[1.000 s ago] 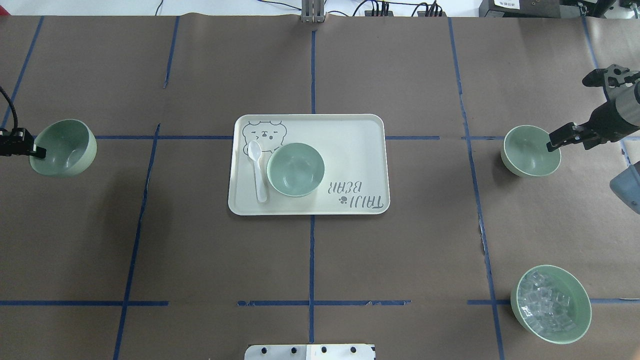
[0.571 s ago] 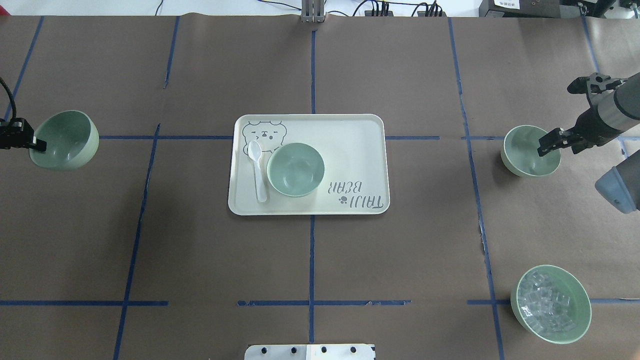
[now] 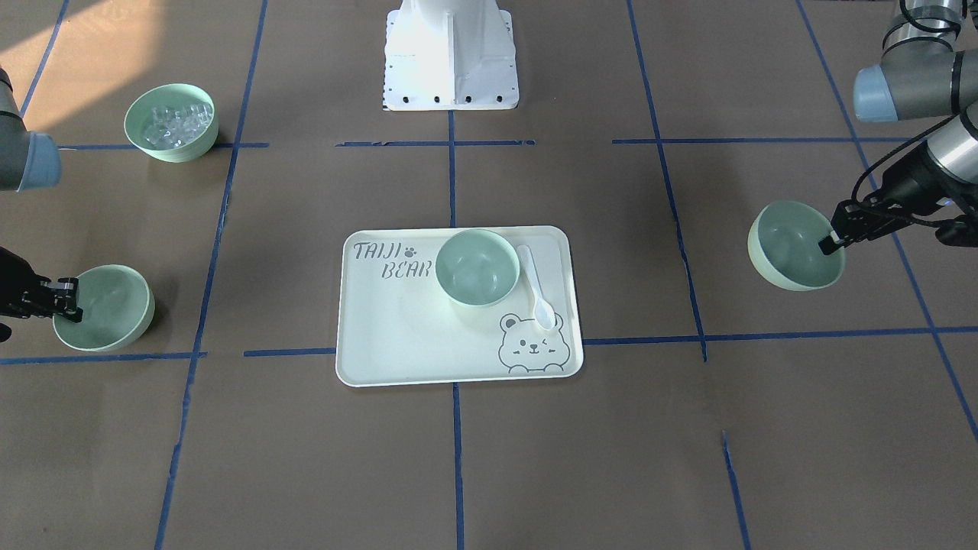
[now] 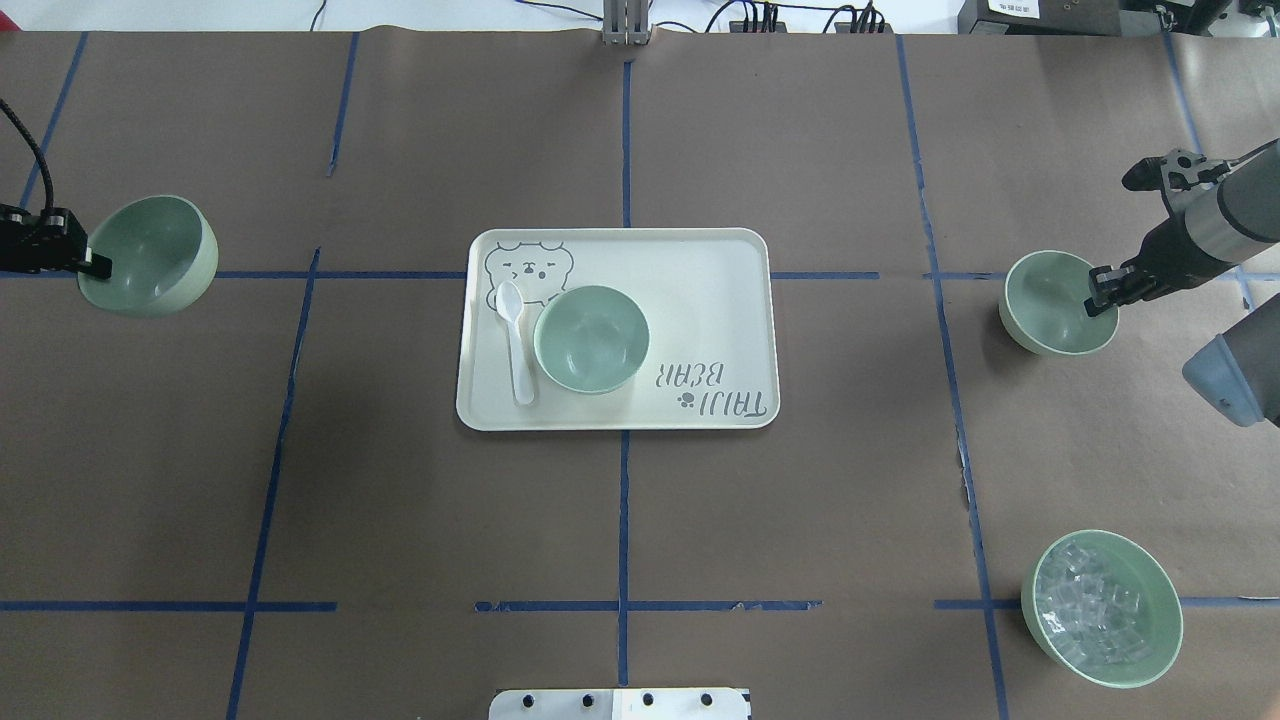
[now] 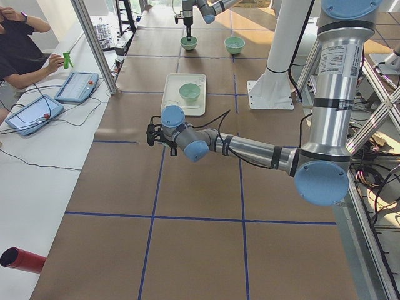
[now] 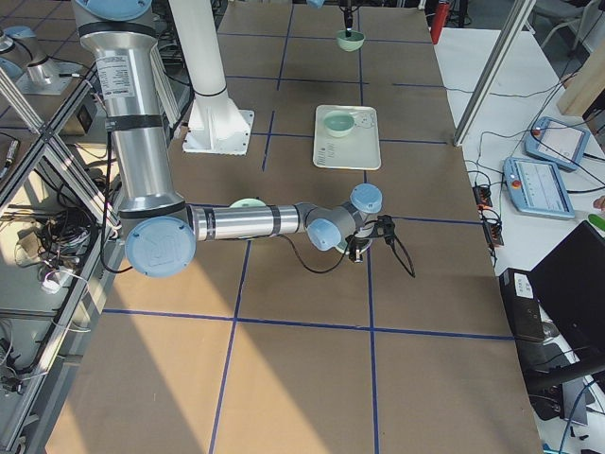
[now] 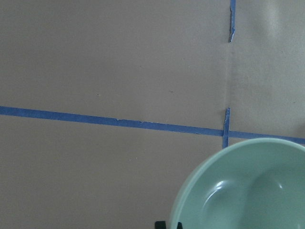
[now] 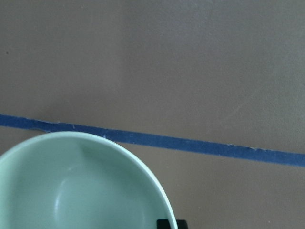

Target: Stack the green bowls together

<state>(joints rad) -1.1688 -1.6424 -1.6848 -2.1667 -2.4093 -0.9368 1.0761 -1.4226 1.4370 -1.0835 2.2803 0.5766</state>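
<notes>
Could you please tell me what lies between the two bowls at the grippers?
The tray, carrying the third bowl and a spoon; the overhead view shows it.

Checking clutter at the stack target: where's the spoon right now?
Overhead view: the white spoon lies on the tray, just left of the centre green bowl, with its scoop end on the bear drawing.

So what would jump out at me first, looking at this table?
The left gripper holds a green bowl by its rim, tilted and raised, far on the robot's left, while the right gripper sits at the rim of a second bowl far on its right. Between them a bear tray carries a third bowl and a white spoon.
</notes>
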